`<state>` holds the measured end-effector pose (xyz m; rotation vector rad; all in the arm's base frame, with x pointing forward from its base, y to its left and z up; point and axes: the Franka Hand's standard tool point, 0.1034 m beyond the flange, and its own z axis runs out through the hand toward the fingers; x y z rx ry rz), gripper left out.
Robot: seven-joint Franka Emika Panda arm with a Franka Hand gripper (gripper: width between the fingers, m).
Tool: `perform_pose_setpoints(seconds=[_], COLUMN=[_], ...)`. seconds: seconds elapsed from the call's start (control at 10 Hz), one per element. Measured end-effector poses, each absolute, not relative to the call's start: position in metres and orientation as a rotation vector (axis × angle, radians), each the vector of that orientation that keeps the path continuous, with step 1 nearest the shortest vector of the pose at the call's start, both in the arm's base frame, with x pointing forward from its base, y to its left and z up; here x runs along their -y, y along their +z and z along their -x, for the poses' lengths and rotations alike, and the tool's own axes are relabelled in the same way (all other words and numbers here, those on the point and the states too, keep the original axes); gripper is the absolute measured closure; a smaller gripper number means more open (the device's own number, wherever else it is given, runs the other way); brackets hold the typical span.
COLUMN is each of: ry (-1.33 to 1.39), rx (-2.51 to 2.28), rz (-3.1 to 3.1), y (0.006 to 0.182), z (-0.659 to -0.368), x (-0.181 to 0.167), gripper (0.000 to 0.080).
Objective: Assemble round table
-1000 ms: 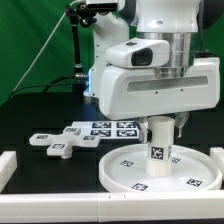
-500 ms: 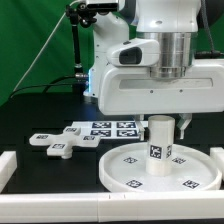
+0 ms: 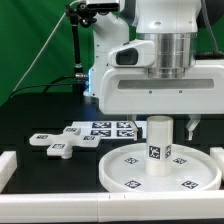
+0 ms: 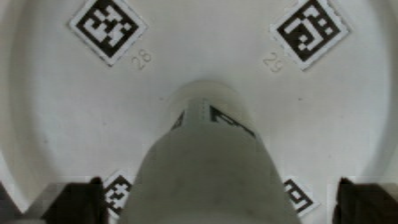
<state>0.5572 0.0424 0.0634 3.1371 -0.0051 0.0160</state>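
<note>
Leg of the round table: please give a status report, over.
Gripper open, astride leg top. Leg upright at disc centre. Cross base lies apart, on the exterior view's left. No obstruction seen.

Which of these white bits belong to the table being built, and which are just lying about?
Part of the job:
- round disc
- thick leg, standing upright on the disc
- cross-shaped base

Just lying about:
- marker board
- white border blocks
</note>
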Motion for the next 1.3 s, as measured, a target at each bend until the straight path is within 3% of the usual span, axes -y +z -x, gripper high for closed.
perform_pose_setpoints(seconds=[0.5,1.0,1.3], ry=[0.009,-0.007,-0.031], rx=[-0.424,-0.518,-0.748], rz=[-3.108,-3.093,-3.053], y=[0.091,0.088,0.095], z=[-0.531,-0.530,-0.522], x=[-0.022,-0.020,0.028], gripper=[0.0151,0.0151,0.0151])
